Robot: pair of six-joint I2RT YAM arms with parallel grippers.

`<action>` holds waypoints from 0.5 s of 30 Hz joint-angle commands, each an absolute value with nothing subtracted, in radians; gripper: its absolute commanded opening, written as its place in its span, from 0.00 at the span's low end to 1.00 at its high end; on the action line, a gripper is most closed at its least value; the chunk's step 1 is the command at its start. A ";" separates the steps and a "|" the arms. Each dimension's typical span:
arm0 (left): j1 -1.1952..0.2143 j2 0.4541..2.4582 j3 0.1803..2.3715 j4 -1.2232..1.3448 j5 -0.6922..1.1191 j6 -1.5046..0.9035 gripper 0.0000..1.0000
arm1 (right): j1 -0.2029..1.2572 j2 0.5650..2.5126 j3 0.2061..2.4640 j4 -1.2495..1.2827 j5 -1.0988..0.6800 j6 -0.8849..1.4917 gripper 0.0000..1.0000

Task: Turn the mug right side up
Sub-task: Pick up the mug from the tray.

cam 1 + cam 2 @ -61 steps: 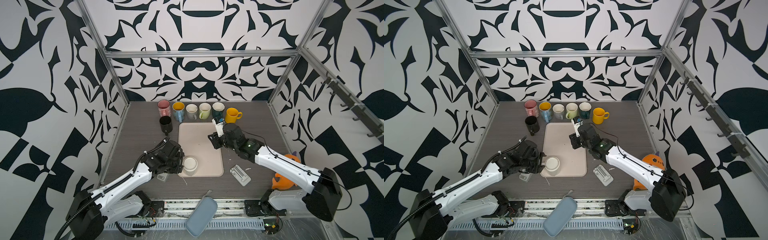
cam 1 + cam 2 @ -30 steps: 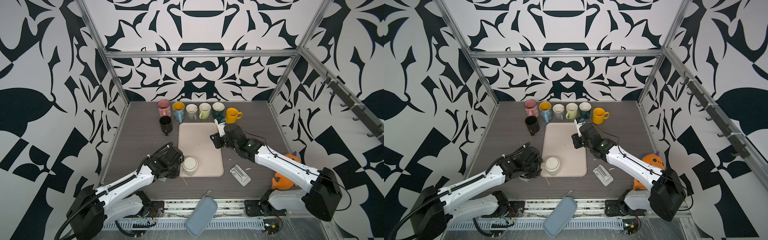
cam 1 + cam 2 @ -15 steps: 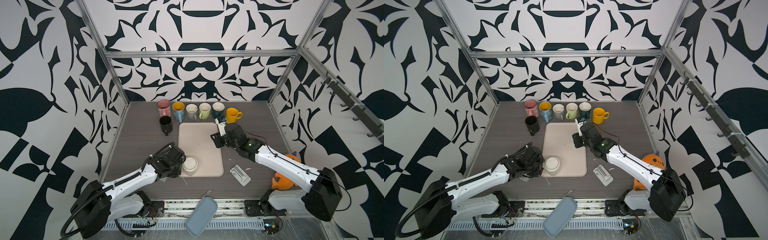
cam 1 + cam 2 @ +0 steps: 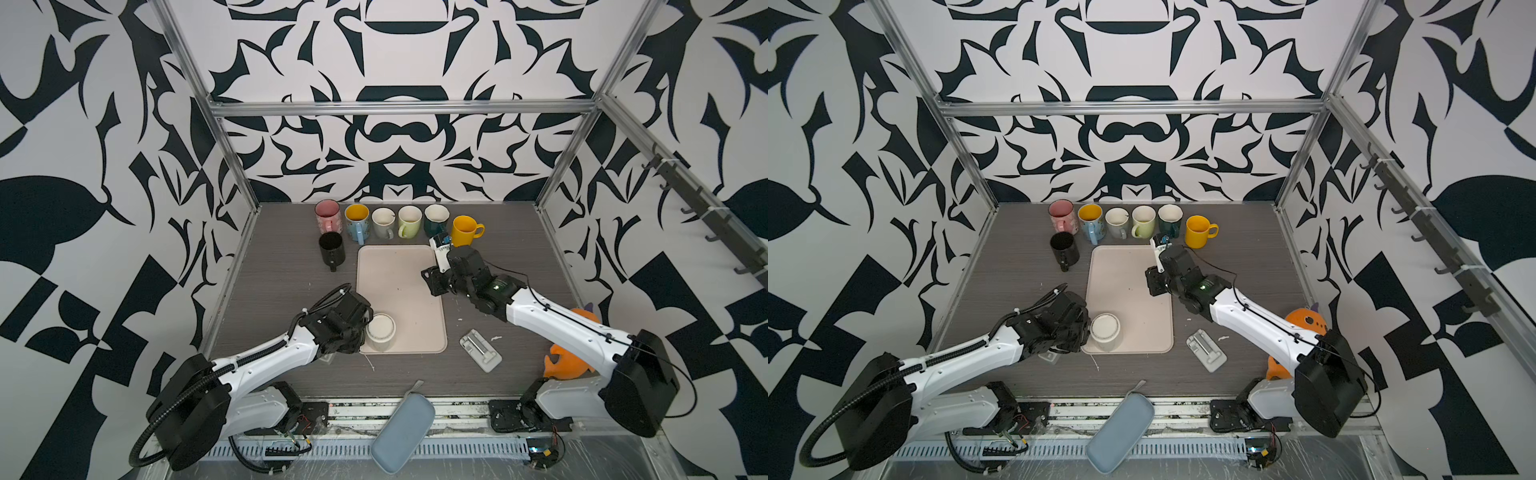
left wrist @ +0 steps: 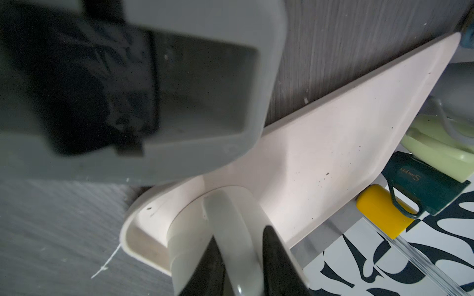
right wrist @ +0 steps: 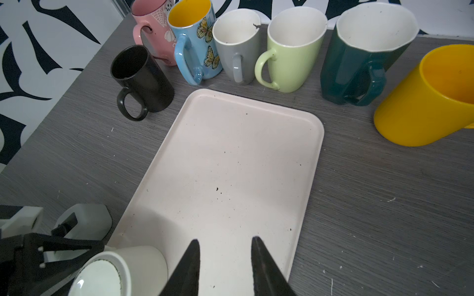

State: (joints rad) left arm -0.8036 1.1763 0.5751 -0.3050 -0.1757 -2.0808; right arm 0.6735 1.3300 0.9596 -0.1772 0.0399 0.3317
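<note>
Closer in than a second ago, the left tool [image 5: 239, 233] is seen clamped on the looped handle of the mug [image 4: 380, 332]. The mug, glazed cream and cylindrical, is stood base-up, axis vertical, handle turned leftward, on the near left corner of the matte, rounded tray [image 4: 399, 270]. The right tool [image 6: 225, 239] is held open and empty above the tray, which is set on the grey wood-grained bench [image 4: 282, 270].

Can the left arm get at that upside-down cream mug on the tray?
Very likely yes: the left end effector sits at the cream mug, its fingers gripping either side of the handle, with nothing in the way.
</note>
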 commanded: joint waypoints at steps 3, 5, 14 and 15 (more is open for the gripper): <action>-0.798 1.194 0.543 -0.288 -0.164 -2.372 0.15 | 0.667 1.310 0.954 -0.165 0.040 0.343 0.35; -0.796 1.192 0.536 -0.272 -0.168 -2.364 0.07 | 0.667 1.307 0.951 -0.165 0.040 0.344 0.35; -0.789 1.113 0.512 -0.138 -0.305 -2.194 0.00 | 0.667 1.301 0.952 -0.172 0.042 0.344 0.35; -0.789 1.098 0.515 -0.126 -0.326 -2.158 0.00 | 0.666 1.301 0.952 -0.172 0.041 0.345 0.35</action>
